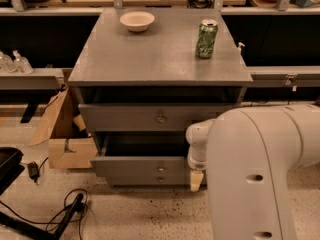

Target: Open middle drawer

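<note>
The grey cabinet [160,59] has three drawers. The middle drawer [140,168] is pulled out toward me, with a dark gap above its front, and its small round knob [161,169] sits at the centre. The uppermost drawer [125,118] sits further back above it. Only a strip of the lowest drawer with its knob [161,179] shows under the middle front. My gripper [196,180] hangs below the white wrist [198,144] at the right end of the middle drawer's front. The big white arm [260,174] hides the cabinet's lower right.
A white bowl [137,20] and a green can [206,32] stand on the cabinet top. An open cardboard box [65,144] stands on the floor at the left, with black cables [65,211] in front of it. Dark benches run behind on both sides.
</note>
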Tool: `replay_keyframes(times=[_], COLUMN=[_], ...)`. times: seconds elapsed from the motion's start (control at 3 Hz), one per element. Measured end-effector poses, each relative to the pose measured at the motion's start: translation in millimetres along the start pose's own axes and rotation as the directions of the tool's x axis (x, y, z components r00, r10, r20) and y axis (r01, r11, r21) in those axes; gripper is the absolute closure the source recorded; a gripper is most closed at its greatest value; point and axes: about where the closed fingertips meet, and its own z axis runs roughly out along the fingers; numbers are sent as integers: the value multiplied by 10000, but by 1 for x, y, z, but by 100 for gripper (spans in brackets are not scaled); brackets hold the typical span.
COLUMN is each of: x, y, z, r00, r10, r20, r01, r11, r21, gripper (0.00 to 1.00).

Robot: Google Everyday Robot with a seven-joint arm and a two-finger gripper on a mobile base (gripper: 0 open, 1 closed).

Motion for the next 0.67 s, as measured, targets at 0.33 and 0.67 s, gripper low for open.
replay_keyframes(times=[0.33, 0.67], x=[6, 6], y=[20, 20], z=[8, 4], r00=[9992, 9992], r10=[374, 374], r20=[171, 171], r01=[-371, -371], r11=[9992, 9992], r21=[-170, -170], gripper=[47, 69])
